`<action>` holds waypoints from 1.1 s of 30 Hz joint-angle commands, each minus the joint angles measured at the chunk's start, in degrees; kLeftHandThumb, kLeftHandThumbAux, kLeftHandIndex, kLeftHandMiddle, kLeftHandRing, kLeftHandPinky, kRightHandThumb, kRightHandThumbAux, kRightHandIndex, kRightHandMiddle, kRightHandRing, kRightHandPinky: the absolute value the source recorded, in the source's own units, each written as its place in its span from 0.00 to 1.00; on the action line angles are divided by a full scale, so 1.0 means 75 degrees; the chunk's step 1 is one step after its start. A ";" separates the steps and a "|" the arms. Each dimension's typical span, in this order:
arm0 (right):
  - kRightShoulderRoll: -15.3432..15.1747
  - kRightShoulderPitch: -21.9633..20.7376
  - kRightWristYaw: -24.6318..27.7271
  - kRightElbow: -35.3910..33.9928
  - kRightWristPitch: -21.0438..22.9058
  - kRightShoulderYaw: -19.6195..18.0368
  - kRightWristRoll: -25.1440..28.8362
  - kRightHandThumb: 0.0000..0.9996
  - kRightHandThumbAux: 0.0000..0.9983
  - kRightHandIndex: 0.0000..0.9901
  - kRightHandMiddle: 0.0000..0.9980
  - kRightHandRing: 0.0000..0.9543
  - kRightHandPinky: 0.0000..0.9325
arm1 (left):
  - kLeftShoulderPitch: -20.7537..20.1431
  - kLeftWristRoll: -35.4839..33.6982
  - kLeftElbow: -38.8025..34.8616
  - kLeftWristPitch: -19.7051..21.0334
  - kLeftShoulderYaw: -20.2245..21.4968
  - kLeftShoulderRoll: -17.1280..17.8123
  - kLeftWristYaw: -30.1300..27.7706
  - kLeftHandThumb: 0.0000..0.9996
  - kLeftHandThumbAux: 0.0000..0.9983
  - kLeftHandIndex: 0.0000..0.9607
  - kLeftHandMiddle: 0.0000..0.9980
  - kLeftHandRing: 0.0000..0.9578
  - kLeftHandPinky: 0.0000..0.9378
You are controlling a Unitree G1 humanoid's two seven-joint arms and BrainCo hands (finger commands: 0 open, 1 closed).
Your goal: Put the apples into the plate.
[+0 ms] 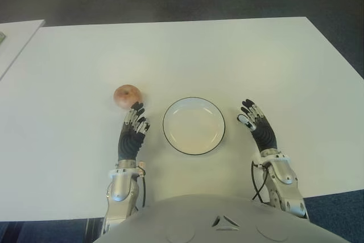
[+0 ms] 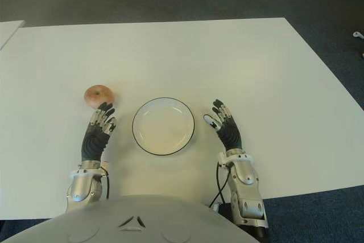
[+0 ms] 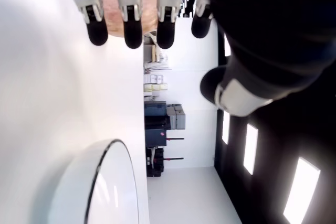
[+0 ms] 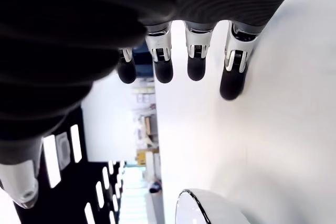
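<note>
A: While the left hand (image 1: 134,131) shows over the white table (image 1: 227,55), what is the condition of its fingers?

B: The fingers (image 3: 127,20) are extended and relaxed. They grasp nothing. In the left wrist view four dark fingertips point outward in a row, with the thumb (image 3: 226,90) set apart from them.

A: Where is the apple (image 1: 127,95) relative to that hand?

B: The apple sits on the table just ahead of the fingertips, slightly to the hand's outer side. The eye views place the tips right at the fruit's near edge; actual contact cannot be confirmed. The left wrist view shows the apple's reddish skin directly behind the fingertips.

A: And the plate (image 1: 193,104)?

B: The plate lies between the two hands, just beside the left hand on its inner side. It is round, white, dark-rimmed, and holds nothing. Its rim also appears in both wrist views.

A: What does the right hand (image 1: 259,126) show?

B: The right hand shows just beside the plate, on the plate's right. Its fingers (image 4: 195,56) are likewise straightened and loose, holding nothing.

A: Is a second apple visible?

B: Only one apple appears, and it is outside the plate, beyond the left hand.
</note>
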 commanded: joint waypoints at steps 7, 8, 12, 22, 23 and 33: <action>0.0140 -0.0184 0.0148 0.0841 -0.1154 -0.0250 0.0167 0.16 0.54 0.09 0.09 0.05 0.07 | -0.0119 0.0140 0.0585 -0.0630 -0.0085 -0.0098 0.0096 0.19 0.63 0.09 0.12 0.12 0.14; 0.0148 -0.0195 0.0164 0.0916 -0.1259 -0.0262 0.0173 0.17 0.54 0.09 0.09 0.05 0.07 | -0.0113 0.0154 0.0640 -0.0697 -0.0092 -0.0106 0.0098 0.19 0.62 0.09 0.12 0.12 0.14; 0.0145 -0.0226 0.0234 0.1137 -0.1546 -0.0300 0.0200 0.17 0.55 0.10 0.09 0.05 0.07 | -0.0114 0.0193 0.0782 -0.0860 -0.0114 -0.0127 0.0100 0.19 0.61 0.10 0.12 0.12 0.14; 0.0129 -0.0264 0.0417 0.1441 -0.1728 -0.0388 0.0351 0.16 0.55 0.10 0.10 0.07 0.09 | -0.0073 0.0338 0.0960 -0.1056 -0.0154 -0.0197 0.0179 0.19 0.60 0.09 0.11 0.11 0.13; 0.0128 -0.0268 0.0426 0.1460 -0.1745 -0.0395 0.0361 0.17 0.55 0.10 0.10 0.07 0.09 | -0.0070 0.0349 0.0965 -0.1061 -0.0160 -0.0204 0.0187 0.19 0.60 0.09 0.11 0.11 0.13; 0.0128 -0.0329 0.0428 0.1586 -0.1900 -0.0371 0.0312 0.18 0.55 0.09 0.10 0.07 0.08 | -0.0069 0.0332 0.0922 -0.1133 -0.0112 -0.0143 0.0189 0.19 0.61 0.09 0.11 0.11 0.13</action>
